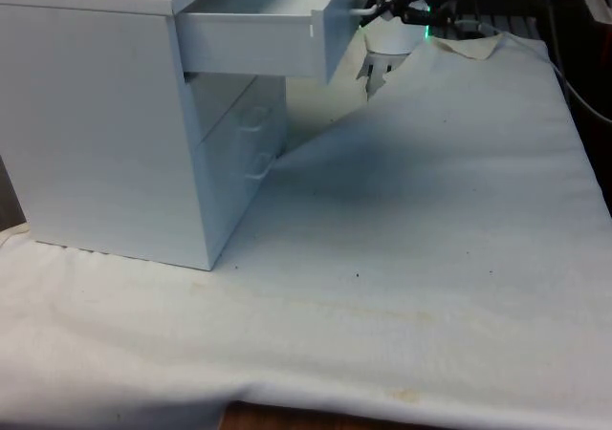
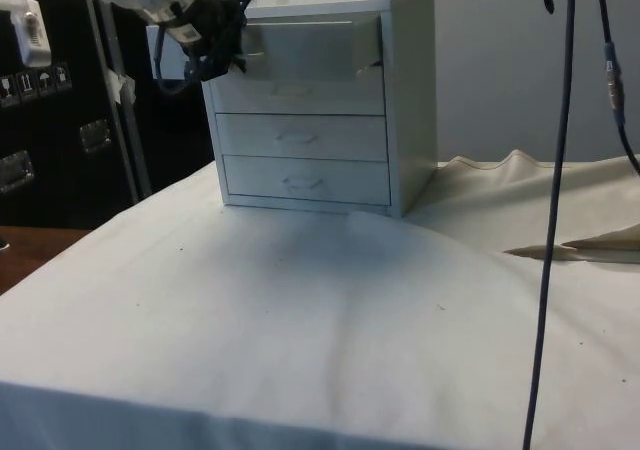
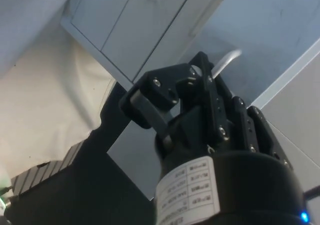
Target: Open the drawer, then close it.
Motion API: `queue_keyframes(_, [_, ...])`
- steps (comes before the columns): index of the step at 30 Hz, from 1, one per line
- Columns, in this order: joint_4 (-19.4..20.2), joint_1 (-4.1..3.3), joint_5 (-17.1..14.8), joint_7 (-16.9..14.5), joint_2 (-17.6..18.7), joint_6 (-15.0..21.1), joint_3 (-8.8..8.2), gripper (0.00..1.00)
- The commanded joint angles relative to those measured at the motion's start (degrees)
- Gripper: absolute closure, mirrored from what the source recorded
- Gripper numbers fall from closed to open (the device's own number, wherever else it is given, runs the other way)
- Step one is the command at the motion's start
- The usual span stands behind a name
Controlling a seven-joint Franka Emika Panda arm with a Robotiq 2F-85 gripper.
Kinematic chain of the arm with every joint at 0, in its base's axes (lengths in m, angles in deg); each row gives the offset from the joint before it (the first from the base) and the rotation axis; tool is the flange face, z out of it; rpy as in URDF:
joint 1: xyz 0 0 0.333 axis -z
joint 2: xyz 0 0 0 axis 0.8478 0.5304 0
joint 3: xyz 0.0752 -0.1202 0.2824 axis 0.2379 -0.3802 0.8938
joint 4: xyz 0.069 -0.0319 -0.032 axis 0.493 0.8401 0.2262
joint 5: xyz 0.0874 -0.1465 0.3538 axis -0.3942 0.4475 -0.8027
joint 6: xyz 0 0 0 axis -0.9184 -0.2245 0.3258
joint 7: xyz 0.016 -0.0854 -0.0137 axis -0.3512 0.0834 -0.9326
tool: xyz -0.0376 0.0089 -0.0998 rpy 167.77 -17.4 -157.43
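the top drawer point(image 1: 258, 33) of the white chest point(image 1: 105, 115) on the table cloth point(image 1: 430, 220) stands pulled well out. the gripper point(image 3: 212, 77) sits at the drawer's front, pinching its thin wire handle point(image 3: 225, 62). the drawer looks light, rigid and smooth-running; the stiff handle, or the flat front for pushing shut, is the place to hold.

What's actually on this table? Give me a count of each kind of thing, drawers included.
Chest of drawers: 1
Drawers pulled out: 1, the top drawer
Drawers shut: 3, the three below the top drawer
Robot hand: 1, at the top drawer's front
White cloth: 1
Total: 7
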Motion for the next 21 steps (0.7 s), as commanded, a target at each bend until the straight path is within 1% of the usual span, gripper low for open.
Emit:
queue_keyframes(1, [-0.63, -0.4, -0.06, 0.29, 0.34, -1.32, 0.17, 1.0])
queue_keyframes(6, [-2.06, -0.52, -0.17, 0.57, 1.49, -2.98, 1.2, 1.0])
queue_keyframes(7, [-1.66, -0.23, 0.0, 0.4, 1.26, -2.01, 1.15, 1.0])
queue_keyframes(8, [-2.35, -0.57, -0.17, 0.63, 1.72, -3.21, 1.32, 1.0])
queue_keyframes(13, [-3.84, -0.52, -0.23, 1.32, 3.27, -4.35, 2.41, 1.0])
queue_keyframes(14, [-3.44, -0.34, 0.0, 1.26, 2.98, -3.67, 2.41, 1.0])
queue_keyframes(15, [-4.07, -0.52, -0.23, 1.43, 3.55, -4.58, 2.52, 1.0])
queue_keyframes(18, [-4.81, -0.69, -0.52, 2.01, 4.76, -4.81, 2.75, 1.0])
queue_keyframes(21, [-5.39, -0.69, -0.69, 2.81, 5.9, -4.93, 3.04, 1.0])
